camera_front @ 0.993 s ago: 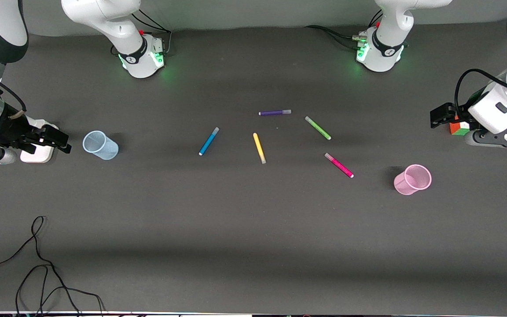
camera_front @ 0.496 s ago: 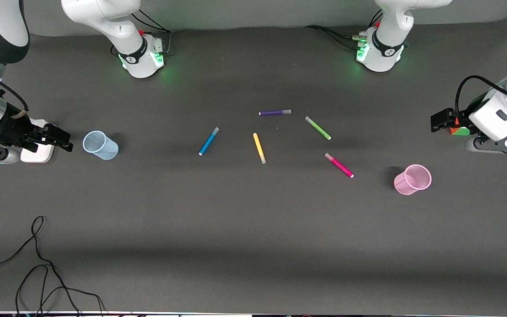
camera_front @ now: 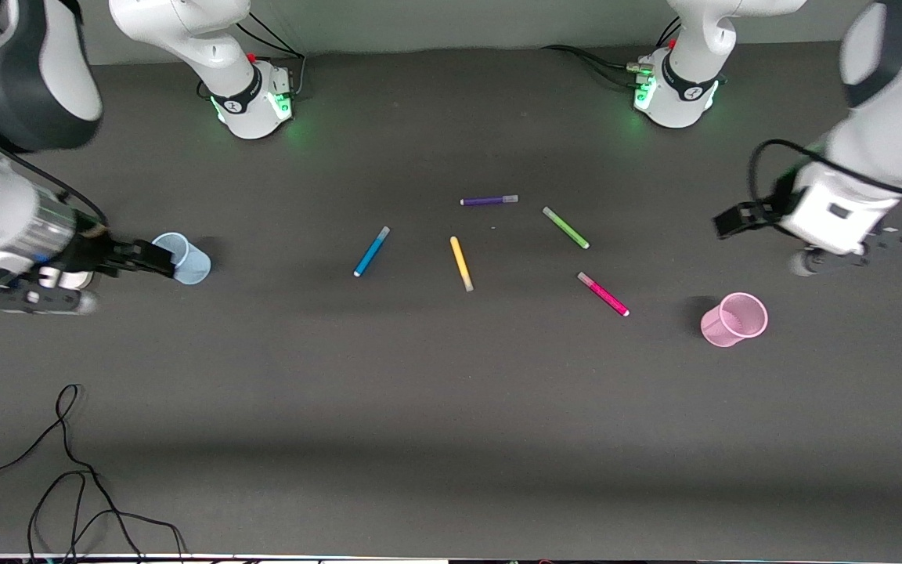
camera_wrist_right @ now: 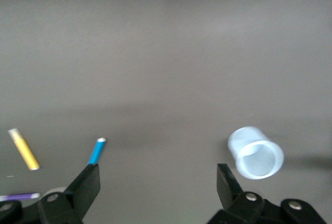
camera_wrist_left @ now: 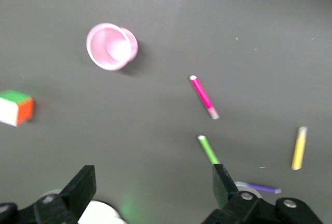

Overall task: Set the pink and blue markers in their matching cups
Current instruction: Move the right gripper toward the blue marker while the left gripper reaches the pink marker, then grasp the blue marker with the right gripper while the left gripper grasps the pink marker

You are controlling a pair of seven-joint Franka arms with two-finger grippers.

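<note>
A: White and dark grey, both arms reach in from the table's ends, wrists bent so the hands point almost straight down. The right gripper (camera_front: 155, 258) hangs over the table just beside the small pale blue translucent plastic cup (camera_front: 180, 258), partly covering its rim in the front view. The left gripper (camera_front: 733, 222) is over bare table at its own arm's end, farther from the front camera than the small pink translucent plastic cup (camera_front: 734, 319).

B: And what lies between them?

A: Five slim markers, all flat on the dark grey table (camera_front: 451, 407) and apart from one another. The bright blue marker with pale tips (camera_front: 371, 251) is nearest the blue cup but well apart from it. The magenta-pink marker with pale tips (camera_front: 603, 294) lies near the pink cup. A yellow marker (camera_front: 461, 263), a purple marker (camera_front: 488, 200) and a green marker (camera_front: 565, 227) sit among them. Both cups stand upright. A multicoloured cube (camera_wrist_left: 16, 108) shows in the left wrist view, and a loose black cable (camera_front: 67, 478) curls on the table nearest the front camera.

B: The fingers?

A: Spread wide on both hands in the wrist views, holding and touching nothing.
</note>
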